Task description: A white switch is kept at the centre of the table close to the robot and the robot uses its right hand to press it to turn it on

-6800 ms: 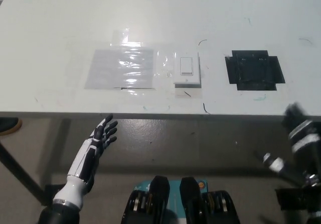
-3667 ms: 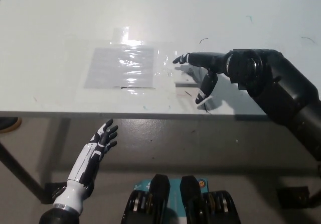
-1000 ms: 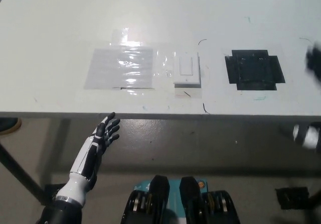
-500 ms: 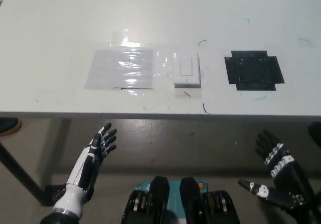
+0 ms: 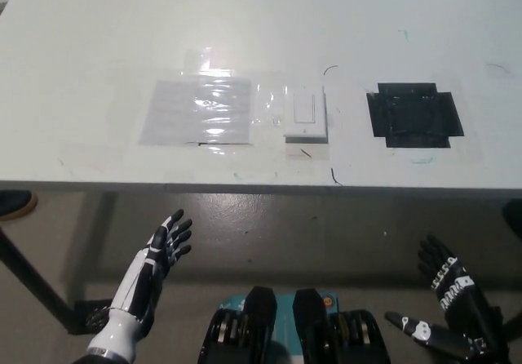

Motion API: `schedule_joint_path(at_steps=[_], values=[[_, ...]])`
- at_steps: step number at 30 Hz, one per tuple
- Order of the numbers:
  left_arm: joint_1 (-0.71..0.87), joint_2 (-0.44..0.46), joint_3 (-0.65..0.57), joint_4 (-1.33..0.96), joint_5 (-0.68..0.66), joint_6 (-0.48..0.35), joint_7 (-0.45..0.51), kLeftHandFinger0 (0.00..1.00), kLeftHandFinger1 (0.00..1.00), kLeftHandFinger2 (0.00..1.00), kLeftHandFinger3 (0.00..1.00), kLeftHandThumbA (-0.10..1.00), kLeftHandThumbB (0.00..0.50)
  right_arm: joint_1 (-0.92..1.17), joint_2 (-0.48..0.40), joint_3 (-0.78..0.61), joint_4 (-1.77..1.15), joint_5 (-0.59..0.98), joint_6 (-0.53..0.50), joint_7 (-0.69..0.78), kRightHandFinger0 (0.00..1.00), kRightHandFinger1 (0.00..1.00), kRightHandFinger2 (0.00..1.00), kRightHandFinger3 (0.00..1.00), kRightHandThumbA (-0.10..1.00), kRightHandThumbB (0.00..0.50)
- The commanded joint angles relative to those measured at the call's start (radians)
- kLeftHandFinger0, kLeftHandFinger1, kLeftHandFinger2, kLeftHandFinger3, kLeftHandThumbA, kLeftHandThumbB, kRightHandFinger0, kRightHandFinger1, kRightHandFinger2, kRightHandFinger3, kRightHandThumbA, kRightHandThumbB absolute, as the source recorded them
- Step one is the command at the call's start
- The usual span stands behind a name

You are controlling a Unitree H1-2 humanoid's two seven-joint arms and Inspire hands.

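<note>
Bare table (image 5: 245, 21) surrounds the switch (image 5: 305, 113); nothing stands in the way.

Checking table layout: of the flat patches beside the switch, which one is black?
The square tape patch on the switch's right, toward the black right hand; the clear film patch lies on its left.
</note>
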Motion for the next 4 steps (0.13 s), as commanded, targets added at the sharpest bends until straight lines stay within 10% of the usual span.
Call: schedule_joint_path(at_steps=[1,4], values=[[0.000,0.017,-0.008,-0.032,0.002,-0.039,-0.031,1.00,1.00,1.00,1.00,1.00,0.018,0.007,-0.016,0.017,-0.023,-0.012,-0.070,-0.035,1.00,1.00,1.00,1.00,1.00,0.111],[0.000,0.016,-0.006,-0.029,-0.004,-0.042,-0.031,1.00,1.00,1.00,1.00,1.00,0.021,0.006,-0.020,0.024,-0.024,-0.015,-0.070,-0.040,1.00,1.00,1.00,1.00,1.00,0.113]])
